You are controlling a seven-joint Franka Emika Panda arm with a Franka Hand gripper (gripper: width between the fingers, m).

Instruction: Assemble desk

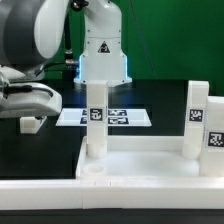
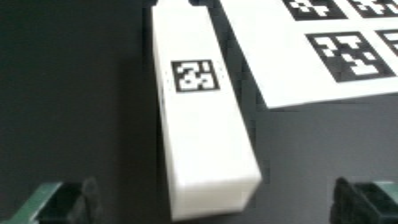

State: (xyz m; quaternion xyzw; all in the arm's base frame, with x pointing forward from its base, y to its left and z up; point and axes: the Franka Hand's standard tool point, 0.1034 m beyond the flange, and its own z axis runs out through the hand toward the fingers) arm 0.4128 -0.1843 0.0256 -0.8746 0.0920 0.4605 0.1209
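The white tabletop point(image 1: 140, 165) lies in the foreground with its raised rim up. One tagged white leg point(image 1: 96, 120) stands upright in it on the exterior view's left, with an empty round socket point(image 1: 92, 171) in front of it. Two more legs point(image 1: 197, 118) stand at the right. Another leg point(image 1: 30, 124) lies flat on the black table at the far left. My gripper point(image 1: 30, 110) hovers just above it, open. In the wrist view the lying leg point(image 2: 199, 100) runs lengthwise between my gripper point(image 2: 210, 200) fingers point(image 2: 54, 200), which stand apart on either side of its near end without touching it.
The marker board point(image 1: 105, 116) lies flat on the table behind the tabletop, and it also shows in the wrist view point(image 2: 329, 50) close beside the lying leg. The robot's base point(image 1: 100, 55) stands at the back. The arm's bulk fills the upper left.
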